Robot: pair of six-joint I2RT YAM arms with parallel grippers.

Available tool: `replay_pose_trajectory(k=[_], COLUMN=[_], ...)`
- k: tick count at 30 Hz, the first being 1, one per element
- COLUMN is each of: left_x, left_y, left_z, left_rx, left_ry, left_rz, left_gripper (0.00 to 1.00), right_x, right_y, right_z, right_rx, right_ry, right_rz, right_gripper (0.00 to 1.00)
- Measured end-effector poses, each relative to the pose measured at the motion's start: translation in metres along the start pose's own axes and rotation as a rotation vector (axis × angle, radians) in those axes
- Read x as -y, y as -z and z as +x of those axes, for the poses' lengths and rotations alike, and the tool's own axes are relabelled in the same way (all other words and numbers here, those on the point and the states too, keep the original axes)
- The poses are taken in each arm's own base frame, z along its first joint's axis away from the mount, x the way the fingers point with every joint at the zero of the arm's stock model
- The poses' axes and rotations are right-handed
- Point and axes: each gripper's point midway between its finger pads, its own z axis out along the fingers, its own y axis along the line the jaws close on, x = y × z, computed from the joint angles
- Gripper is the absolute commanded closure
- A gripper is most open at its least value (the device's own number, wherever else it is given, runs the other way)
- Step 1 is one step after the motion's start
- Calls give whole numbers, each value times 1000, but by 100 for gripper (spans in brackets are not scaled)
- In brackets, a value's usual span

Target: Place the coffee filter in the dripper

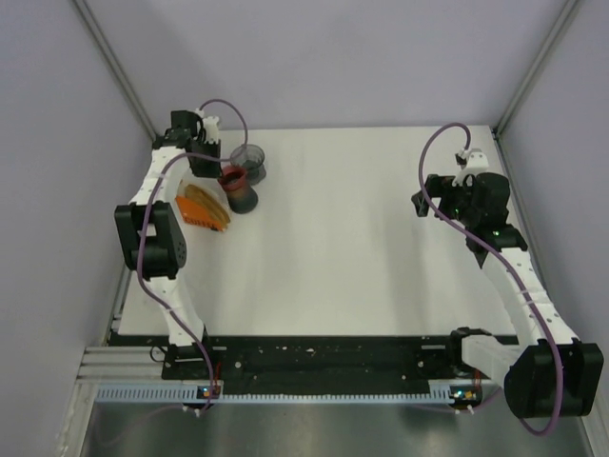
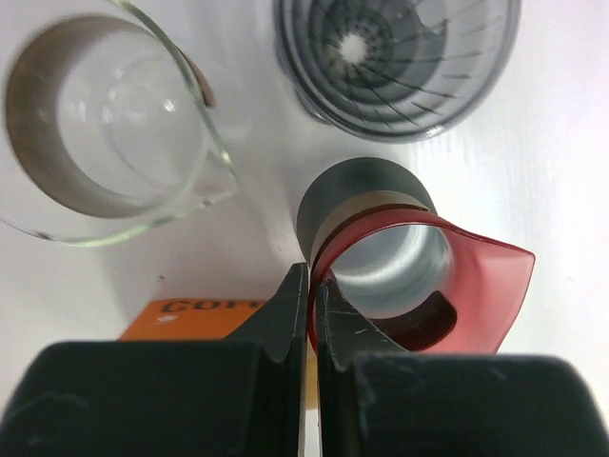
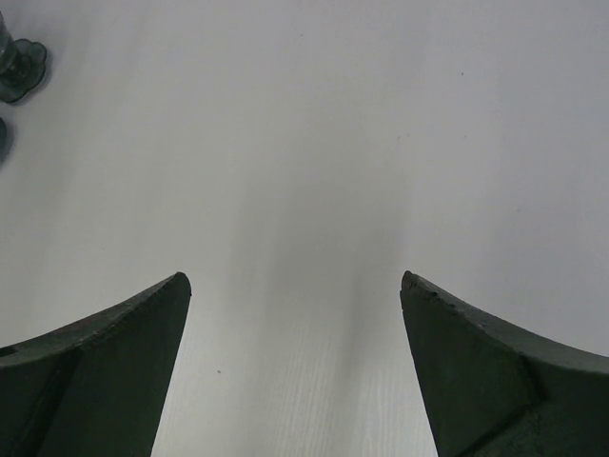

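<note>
My left gripper (image 2: 309, 278) is clamped on the rim of a grey jug with a red spouted top. The orange filter packet (image 2: 200, 319) lies below my fingers, and the ribbed dripper (image 2: 400, 57) stands just behind the jug. My right gripper (image 3: 295, 286) hangs with jaws wide apart.

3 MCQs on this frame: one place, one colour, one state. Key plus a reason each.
1. Where does the orange packet lie?
A. far left, beside the left arm
B. near right corner
C. table centre

2. Colour of the translucent piece at the left claw?
A. blue
B. red
C. green

3. State of the right claw?
A. shut on a cup
B. open, empty
C. shut on a lid

Key:
1 A: the top view shows it by that arm.
2 B: the left wrist view shows its red rim in the shut grip.
3 B: it gapes wide over the bare table.
</note>
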Motion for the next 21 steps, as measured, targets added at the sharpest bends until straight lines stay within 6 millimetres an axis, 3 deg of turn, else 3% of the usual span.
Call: replay_pose_trajectory(k=[4, 7, 14, 21], left_x=[21, 52, 171, 192], left_y=[7, 15, 27, 25], left_z=[15, 32, 71, 76], left_rx=[-29, -61, -114, -87], left_ry=[26, -15, -236, -224], left_rz=[58, 80, 137, 94], left_gripper=[100, 100, 100, 100], right_x=[0, -1, -3, -12], right_y=[1, 1, 1, 2], right_z=[0, -1, 1, 4], right_rx=[1, 5, -3, -14], right_ry=[0, -2, -12, -7], right_rz=[0, -3, -6, -22], right_gripper=[8, 8, 8, 8])
